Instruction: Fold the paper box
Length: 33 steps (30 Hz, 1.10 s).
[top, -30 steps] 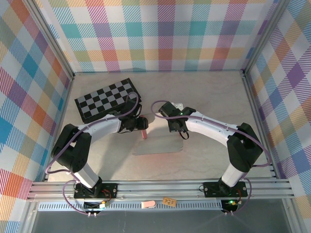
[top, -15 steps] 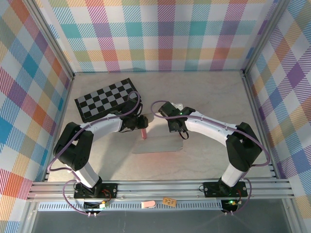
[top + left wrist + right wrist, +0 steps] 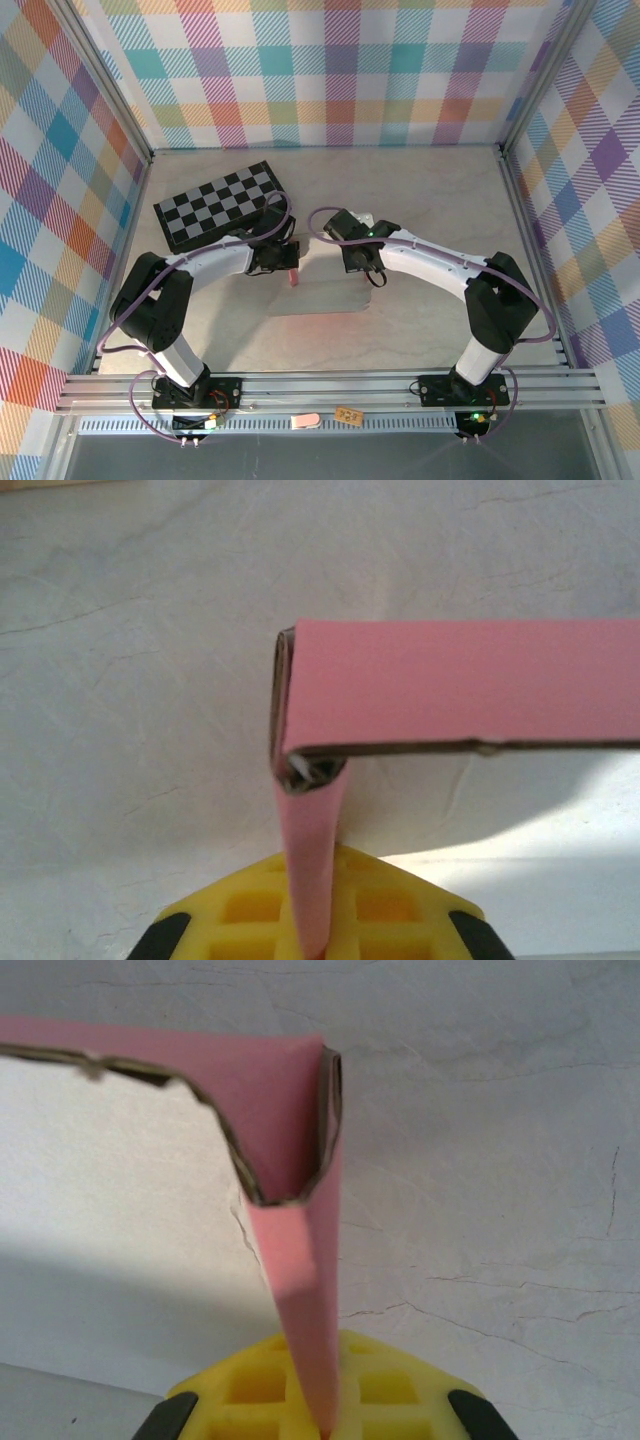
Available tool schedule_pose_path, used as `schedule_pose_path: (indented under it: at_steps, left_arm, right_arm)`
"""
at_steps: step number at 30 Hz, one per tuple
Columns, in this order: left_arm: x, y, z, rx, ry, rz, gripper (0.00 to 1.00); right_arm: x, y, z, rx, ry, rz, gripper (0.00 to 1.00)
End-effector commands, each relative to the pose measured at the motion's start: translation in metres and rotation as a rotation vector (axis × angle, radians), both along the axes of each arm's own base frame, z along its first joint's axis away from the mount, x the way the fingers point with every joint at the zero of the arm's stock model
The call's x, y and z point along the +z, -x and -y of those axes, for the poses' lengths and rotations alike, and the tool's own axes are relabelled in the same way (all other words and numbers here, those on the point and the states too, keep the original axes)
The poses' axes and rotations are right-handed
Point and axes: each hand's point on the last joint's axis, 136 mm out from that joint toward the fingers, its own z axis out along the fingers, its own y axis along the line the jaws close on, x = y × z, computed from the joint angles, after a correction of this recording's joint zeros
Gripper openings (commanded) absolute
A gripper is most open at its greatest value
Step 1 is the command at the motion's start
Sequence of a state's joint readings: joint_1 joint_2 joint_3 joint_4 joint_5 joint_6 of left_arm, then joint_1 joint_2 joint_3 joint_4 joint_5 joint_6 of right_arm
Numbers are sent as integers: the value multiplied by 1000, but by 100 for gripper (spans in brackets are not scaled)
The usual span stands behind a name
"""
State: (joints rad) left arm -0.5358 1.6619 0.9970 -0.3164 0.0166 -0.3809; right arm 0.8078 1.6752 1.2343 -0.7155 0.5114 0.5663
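Pink paper box (image 3: 460,685): left tool (image 3: 312,935) has now clenched it, right tool (image 3: 318,1415) still grips.

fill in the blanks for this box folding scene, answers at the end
1. The left fingers and the right fingers are both ____ on the paper box.
2. The box's outer face is coloured ____.
3. In the top view, the checkered board lies on the table behind the ____ arm.

Missing words: shut; pink; left
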Motion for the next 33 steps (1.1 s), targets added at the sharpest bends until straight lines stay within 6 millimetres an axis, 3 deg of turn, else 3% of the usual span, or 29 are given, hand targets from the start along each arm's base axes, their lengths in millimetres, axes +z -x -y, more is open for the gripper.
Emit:
schedule_pose_path:
  at_steps: [1,7,10,13,17,26,29,33]
  left_arm:
    - [-15,11,-27,52,-177,-57,0]
    - [-26,20,-40,105,-273,-90,4]
    - [-28,21,-45,109,-324,-93,13]
    - [-31,22,-45,107,-333,-97,11]
    - [-33,22,-45,101,-345,-98,0]
    - [-29,20,-36,71,-361,-88,0]
    - [-15,19,-26,63,-292,-63,30]
    - [13,16,-10,54,-129,-22,48]
  right_arm:
    - [3,-4,5,-31,29,6,0]
    - [1,-3,9,-61,49,0,0]
    - [2,-5,10,-66,54,8,0]
    - [3,-5,10,-67,60,8,0]
    - [2,-6,10,-66,61,8,0]
    - [1,-7,9,-65,63,5,0]
    - [2,-7,8,-61,63,4,0]
    - [1,-6,9,-59,67,0,0]
